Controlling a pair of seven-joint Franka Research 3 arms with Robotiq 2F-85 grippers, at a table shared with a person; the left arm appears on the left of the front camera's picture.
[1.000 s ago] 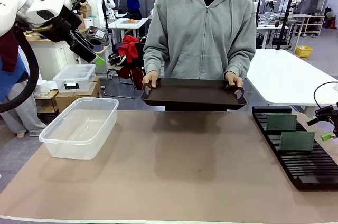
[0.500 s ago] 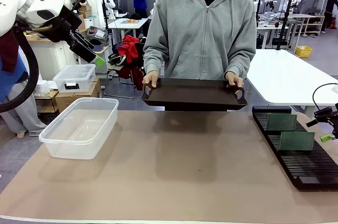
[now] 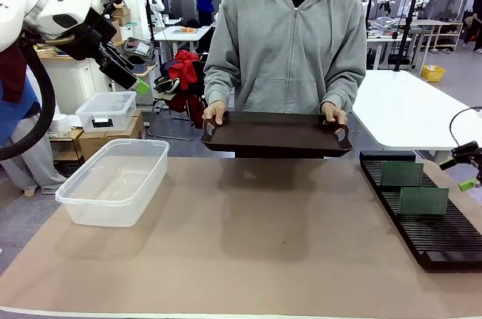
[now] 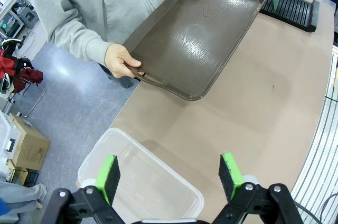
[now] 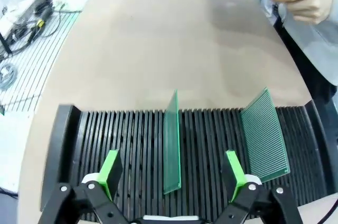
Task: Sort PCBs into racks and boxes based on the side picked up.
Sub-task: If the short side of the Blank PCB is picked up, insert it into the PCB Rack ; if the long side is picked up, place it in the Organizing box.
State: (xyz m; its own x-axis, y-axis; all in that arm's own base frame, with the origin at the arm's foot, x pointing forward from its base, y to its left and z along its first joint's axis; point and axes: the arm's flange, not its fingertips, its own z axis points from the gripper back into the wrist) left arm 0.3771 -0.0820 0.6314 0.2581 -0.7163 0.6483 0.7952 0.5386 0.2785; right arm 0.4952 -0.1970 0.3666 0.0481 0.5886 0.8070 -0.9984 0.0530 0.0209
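Two green PCBs stand upright in slots of the long black rack at the table's right. In the right wrist view one PCB is edge-on between the fingers' line and the other PCB stands to its right. My right gripper hangs open above the rack, holding nothing; from the front the right gripper is at the picture's right edge. My left gripper is open and empty, raised high over the clear box. The box sits at the table's left.
A person at the far side holds a dark brown tray with both hands just above the table's far edge; nothing lies in the tray. A smaller lidded clear container rests on cardboard boxes off the table.
My right gripper has risen slightly. The left arm, the tray and the PCBs have not moved.
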